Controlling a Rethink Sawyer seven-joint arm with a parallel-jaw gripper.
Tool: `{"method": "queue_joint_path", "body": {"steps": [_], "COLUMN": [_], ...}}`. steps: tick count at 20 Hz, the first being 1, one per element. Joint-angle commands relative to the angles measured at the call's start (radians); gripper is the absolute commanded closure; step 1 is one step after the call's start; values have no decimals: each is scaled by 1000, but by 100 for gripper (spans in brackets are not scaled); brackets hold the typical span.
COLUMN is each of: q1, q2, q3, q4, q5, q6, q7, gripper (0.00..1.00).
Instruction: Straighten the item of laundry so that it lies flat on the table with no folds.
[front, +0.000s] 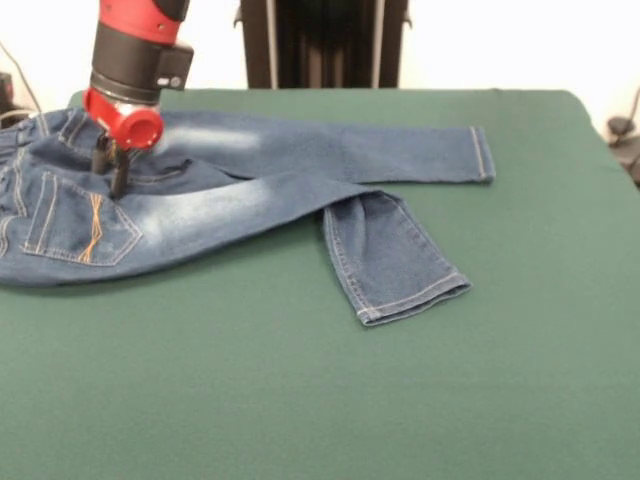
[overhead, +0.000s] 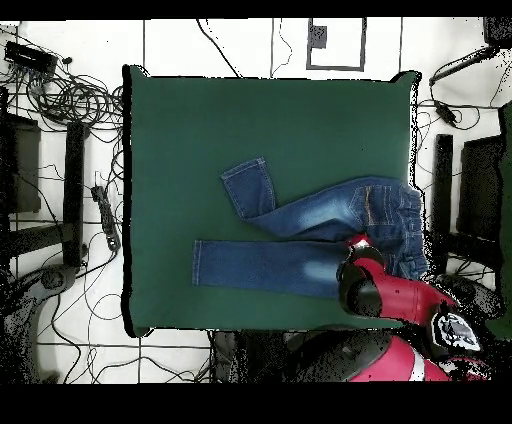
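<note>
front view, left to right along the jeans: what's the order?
Waistband → orange-stitched back pocket → gripper pressing on the seat → folded-back leg hem → straight leg hem, all on the green table.

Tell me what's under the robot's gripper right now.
The gripper stands on the seat of the jeans, beside the orange-stitched back pocket. Under the denim lies the green table. The fingertips are open and not pinching cloth.
</note>
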Motion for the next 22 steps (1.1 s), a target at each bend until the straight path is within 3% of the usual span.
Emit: {"method": "queue_joint_path", "body": {"steps": [1, 6, 12, 17, 22], "q1": [-130, -113, -27, 11, -3], "q2": [-38, -103, -207, -210, -218], "q3": [150, 149, 133, 135, 169], "q4": [33, 94, 170, 188, 204], "q5": [142, 155, 195, 237, 269], "q6": [375, 397, 460, 455, 435], "q7": [22, 16, 65, 110, 96], "gripper": [0, 0, 0, 0, 0]}}
